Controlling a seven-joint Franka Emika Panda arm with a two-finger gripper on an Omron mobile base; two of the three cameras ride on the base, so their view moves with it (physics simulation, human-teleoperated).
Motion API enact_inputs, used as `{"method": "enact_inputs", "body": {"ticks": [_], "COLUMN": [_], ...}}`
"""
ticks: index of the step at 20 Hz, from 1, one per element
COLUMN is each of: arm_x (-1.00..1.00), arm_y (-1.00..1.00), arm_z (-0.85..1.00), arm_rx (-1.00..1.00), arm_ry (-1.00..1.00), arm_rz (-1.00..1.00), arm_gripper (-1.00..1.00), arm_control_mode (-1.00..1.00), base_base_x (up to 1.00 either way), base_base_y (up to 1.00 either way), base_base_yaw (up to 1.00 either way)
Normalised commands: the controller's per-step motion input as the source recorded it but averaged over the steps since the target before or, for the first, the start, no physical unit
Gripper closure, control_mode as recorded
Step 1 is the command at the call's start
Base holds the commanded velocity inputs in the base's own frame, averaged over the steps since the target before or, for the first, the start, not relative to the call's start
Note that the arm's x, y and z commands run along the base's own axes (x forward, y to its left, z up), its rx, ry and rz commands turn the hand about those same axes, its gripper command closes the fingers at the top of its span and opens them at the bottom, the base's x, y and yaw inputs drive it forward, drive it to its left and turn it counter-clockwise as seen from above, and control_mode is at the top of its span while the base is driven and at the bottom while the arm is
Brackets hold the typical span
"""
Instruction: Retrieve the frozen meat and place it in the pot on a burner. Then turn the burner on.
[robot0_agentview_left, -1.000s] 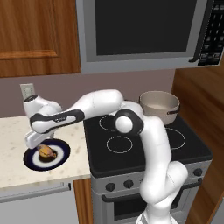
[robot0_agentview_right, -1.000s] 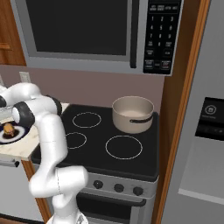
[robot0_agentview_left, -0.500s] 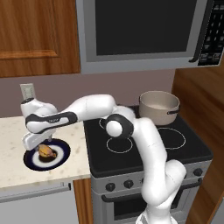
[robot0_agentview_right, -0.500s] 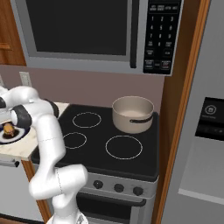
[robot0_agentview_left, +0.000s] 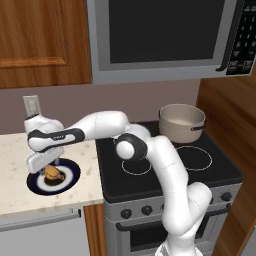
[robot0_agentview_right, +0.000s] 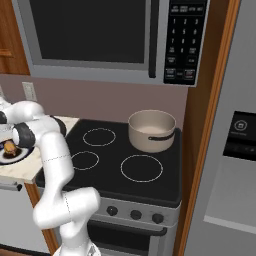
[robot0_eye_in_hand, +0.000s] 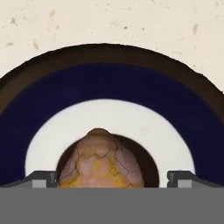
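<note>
The frozen meat (robot0_agentview_left: 53, 173), a small golden-brown lump, lies on a dark blue-rimmed plate (robot0_agentview_left: 34, 182) on the counter left of the stove. My gripper (robot0_agentview_left: 48, 167) hangs low right over it, open. In the hand view the meat (robot0_eye_in_hand: 100, 162) sits between the two fingertips (robot0_eye_in_hand: 41, 178), with the plate (robot0_eye_in_hand: 109, 83) spreading beyond it. The beige-grey pot (robot0_agentview_left: 181, 122) stands lidless on the stove's back right burner, far to the right of the gripper. From the right base view the pot (robot0_agentview_right: 151, 131) and the meat (robot0_agentview_right: 9, 147) are both seen, the arm partly covering the plate.
The black stovetop (robot0_agentview_left: 165, 170) has free burner rings in front of and left of the pot. Control knobs (robot0_agentview_left: 165, 206) line the stove's front panel. A microwave (robot0_agentview_left: 160, 35) hangs above, and a wall outlet (robot0_agentview_left: 31, 105) sits behind the plate. A wood panel borders the stove's right side.
The hand has sunk a little toward the plate, bringing the open fingers down around the meat. The elbow has swung slightly left. Meat, plate and pot have not moved.
</note>
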Motion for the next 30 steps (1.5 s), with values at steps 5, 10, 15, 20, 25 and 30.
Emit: {"method": "enact_inputs", "body": {"ticks": [5,10,15,20,25,30], "arm_x": [0.0,0.0,0.0,0.0,-0.18,-0.49], "arm_y": [0.0,0.0,0.0,0.0,-0.14,-0.68], "arm_z": [-0.17,-0.12,-0.03,0.0,0.12,0.28], "arm_rx": [0.0,0.0,0.0,0.0,0.02,0.06], "arm_ry": [0.08,0.06,0.01,0.0,-0.14,-0.19], "arm_rz": [0.0,0.0,0.0,0.0,-0.02,-0.1], "arm_gripper": [-1.0,1.0,1.0,1.0,1.0,1.0], "arm_control_mode": [-1.0,-1.0,-1.0,-1.0,-1.0,-1.0], "base_base_x": [0.0,0.0,0.0,0.0,0.0,0.0], "base_base_y": [0.0,0.0,0.0,0.0,0.0,0.0], "base_base_yaw": [0.0,0.0,0.0,0.0,0.0,0.0]}}
